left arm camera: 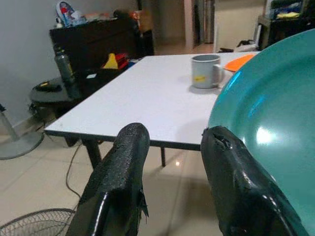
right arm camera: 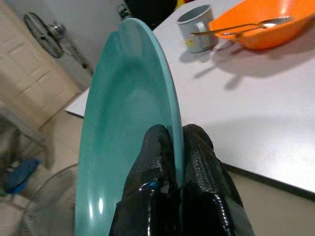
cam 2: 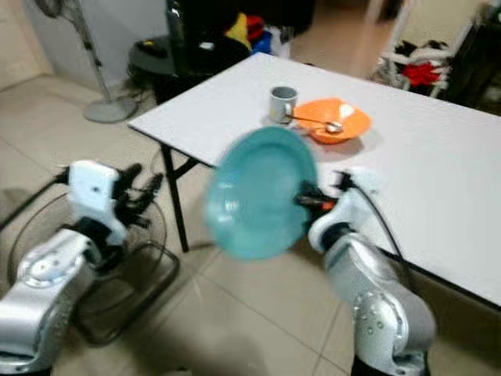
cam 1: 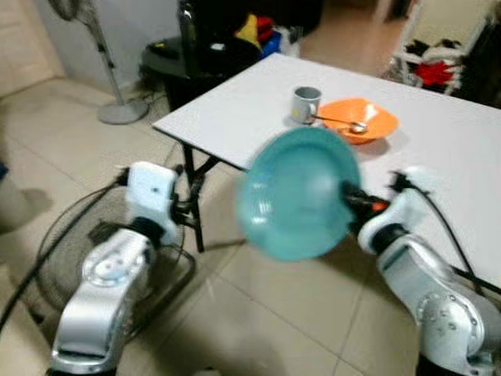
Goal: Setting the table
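A teal plate (cam 1: 297, 192) hangs on edge in mid-air, its rim pinched between the two black fingers of the right gripper (right arm camera: 178, 162), which are clamped tight on it; the grip at the rim leaves the plate's underside free to be lowered flat, which looks to be the reason for holding it so. The plate rides just ahead of that gripper and short of the white table (cam 1: 235, 110), over bare tile floor (cam 1: 266, 313) at the table's near edge. Beyond the gripper, well onto the tabletop, stand a grey mug (cam 1: 305, 103) and, just beside it, an orange bowl (cam 1: 362, 119) with a spoon (cam 1: 340, 121) lying in it (the handle reaches toward the mug). The left gripper (left arm camera: 172, 147), fingers apart and holding nothing, hovers just beside the plate's face, above table height and off the table's corner. Open white surface lies between the right gripper and the mug, and to the right of the bowl, giving room for a place setting. The table's near edge is the hazard: the tilted plate must clear it before coming down. A floor fan (cam 1: 102, 258) lies below the left arm.
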`<state>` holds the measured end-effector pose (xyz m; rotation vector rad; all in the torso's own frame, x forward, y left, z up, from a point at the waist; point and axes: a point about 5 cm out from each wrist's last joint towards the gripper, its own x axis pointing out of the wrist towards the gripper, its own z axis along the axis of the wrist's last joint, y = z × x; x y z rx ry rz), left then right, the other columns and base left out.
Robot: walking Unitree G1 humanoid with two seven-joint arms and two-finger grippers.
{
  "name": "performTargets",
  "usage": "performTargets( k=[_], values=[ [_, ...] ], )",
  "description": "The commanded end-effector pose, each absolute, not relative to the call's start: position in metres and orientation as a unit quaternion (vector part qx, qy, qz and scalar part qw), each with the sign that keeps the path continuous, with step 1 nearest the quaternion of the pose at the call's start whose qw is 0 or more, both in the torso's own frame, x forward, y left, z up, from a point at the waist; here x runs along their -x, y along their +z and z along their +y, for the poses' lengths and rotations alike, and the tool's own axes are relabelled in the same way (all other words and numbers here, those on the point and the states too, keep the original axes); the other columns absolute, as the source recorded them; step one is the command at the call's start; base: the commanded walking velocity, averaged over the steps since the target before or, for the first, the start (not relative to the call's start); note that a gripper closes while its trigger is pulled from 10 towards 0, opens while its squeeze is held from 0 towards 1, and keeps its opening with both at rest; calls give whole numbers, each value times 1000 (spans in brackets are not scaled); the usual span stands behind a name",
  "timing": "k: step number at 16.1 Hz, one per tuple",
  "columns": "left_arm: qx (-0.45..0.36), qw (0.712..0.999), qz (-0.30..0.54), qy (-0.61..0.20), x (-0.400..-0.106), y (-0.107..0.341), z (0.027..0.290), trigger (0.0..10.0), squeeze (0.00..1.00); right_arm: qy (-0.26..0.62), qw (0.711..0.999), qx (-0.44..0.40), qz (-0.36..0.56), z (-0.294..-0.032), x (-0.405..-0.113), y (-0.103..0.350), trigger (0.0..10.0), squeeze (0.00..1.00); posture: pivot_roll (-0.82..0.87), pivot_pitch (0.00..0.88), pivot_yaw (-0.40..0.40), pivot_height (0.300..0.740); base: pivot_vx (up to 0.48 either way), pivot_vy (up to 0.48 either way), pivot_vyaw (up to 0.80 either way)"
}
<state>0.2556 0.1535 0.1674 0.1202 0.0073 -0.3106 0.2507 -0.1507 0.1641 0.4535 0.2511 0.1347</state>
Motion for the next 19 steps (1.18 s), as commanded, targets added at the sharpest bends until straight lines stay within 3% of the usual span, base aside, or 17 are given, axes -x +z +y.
performTargets(
  k=[1, 3, 9, 14, 19],
  values=[
    [-56, 984, 1, -167, -255, 169, 147, 10000, 0, 56, 967, -221, 112, -159, -249, 170, 10000, 0, 81, 0, 17, 740, 364, 0, 0],
    [-56, 984, 1, -167, -255, 169, 147, 10000, 0, 61, 967, -220, 116, -158, -247, 169, 10000, 0, 83, 0, 16, 740, 364, 0, 0],
    [-54, 985, 2, -163, -255, 169, 151, 10000, 0, 120, 965, -199, 120, -151, -235, 173, 10000, 0, 81, 0, 22, 740, 361, 0, -770],
    [-51, 985, -9, -162, -258, 174, 153, 10000, 0, 188, 958, -206, 62, -142, -230, 193, 10000, 0, 79, 0, 24, 740, 355, 0, 0],
    [-46, 984, -22, -172, -261, 181, 150, 10000, 0, 169, 957, -233, 24, -148, -228, 202, 10000, 0, 69, 0, 35, 740, 354, 0, 0]
  ],
)
